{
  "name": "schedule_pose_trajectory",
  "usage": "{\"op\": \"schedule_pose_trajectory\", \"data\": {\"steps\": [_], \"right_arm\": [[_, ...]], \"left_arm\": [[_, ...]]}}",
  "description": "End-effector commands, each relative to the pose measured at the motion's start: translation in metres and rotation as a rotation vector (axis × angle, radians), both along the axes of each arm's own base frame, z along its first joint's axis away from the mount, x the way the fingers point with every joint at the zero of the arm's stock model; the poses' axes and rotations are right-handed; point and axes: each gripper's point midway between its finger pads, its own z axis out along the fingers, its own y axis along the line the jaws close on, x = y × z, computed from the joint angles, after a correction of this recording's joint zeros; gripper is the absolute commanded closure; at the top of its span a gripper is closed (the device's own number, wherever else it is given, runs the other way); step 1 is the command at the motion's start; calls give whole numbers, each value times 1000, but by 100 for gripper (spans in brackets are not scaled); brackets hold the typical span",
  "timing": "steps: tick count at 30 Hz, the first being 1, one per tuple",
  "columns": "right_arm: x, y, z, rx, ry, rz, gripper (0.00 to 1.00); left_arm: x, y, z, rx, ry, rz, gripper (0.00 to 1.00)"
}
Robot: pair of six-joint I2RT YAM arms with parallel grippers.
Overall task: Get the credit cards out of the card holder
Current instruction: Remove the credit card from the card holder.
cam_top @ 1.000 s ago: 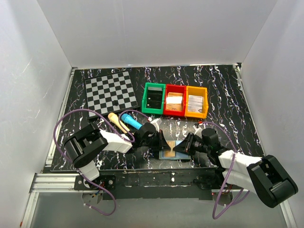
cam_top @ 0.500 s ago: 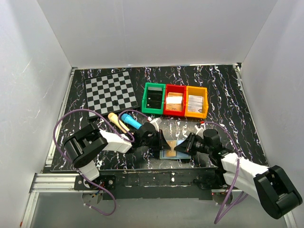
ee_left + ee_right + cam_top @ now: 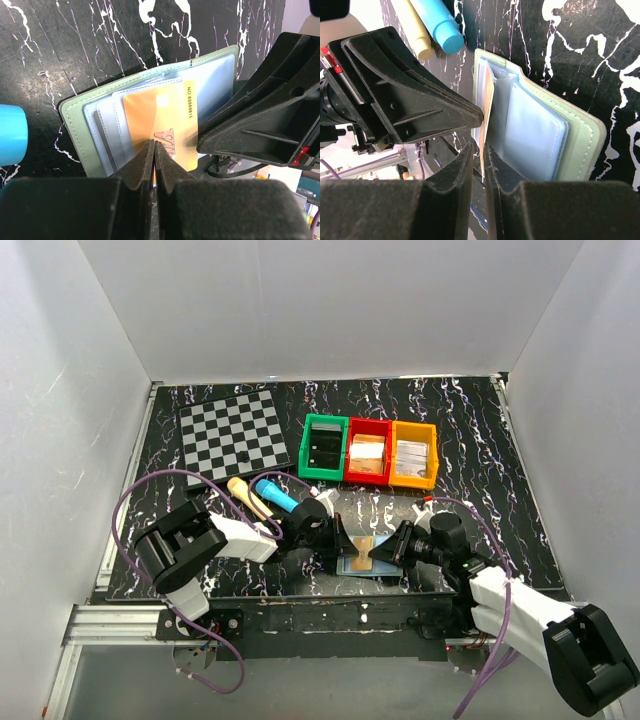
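The right gripper [image 3: 480, 149] is being clamped on the orange credit card [image 3: 157, 117], whose thin edge is being pinched between its two fingers, presumably so that the card can be drawn out of its sleeve. Just ahead of those fingers the open card holder [image 3: 580, 135] is lying flat on the table, and the card is being held partly inside one of its pale panels. Directly opposite, tip almost to tip, the left gripper [image 3: 154, 146] is being held clenched with the same card between its fingers. Its tips are being pressed together on the card, so that the card is being held by both grippers. One holder and one orange card are being counted for certain. A darker strip [image 3: 101, 140] to the left of the left fingertips is possibly being shown as a second card, and whether more are hidden cannot be told. Behind the left gripper one blue marker [image 3: 440, 22] and one pale stick [image 3: 412, 25] are lying side by side. Farther out three bins are being counted, green [image 3: 320, 475], red [image 3: 366, 478] and orange [image 3: 412, 483], along with one checkered board [image 3: 233, 435].
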Motion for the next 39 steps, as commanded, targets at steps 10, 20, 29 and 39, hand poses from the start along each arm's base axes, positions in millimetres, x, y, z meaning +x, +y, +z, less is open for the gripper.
{"op": "schedule_pose_trajectory", "data": {"steps": [10, 20, 29, 39], "right_arm": [[10, 3, 26, 30, -92, -1, 80], [10, 0, 24, 25, -92, -12, 83], [9, -1, 23, 23, -90, -13, 86], [7, -4, 23, 4, -87, -14, 99]], "left_arm": [[-5, 18, -24, 86, 37, 20, 100], [-5, 17, -26, 86, 45, 18, 100], [-5, 19, -27, 87, 48, 21, 100], [-4, 19, -28, 93, 54, 29, 100]]}}
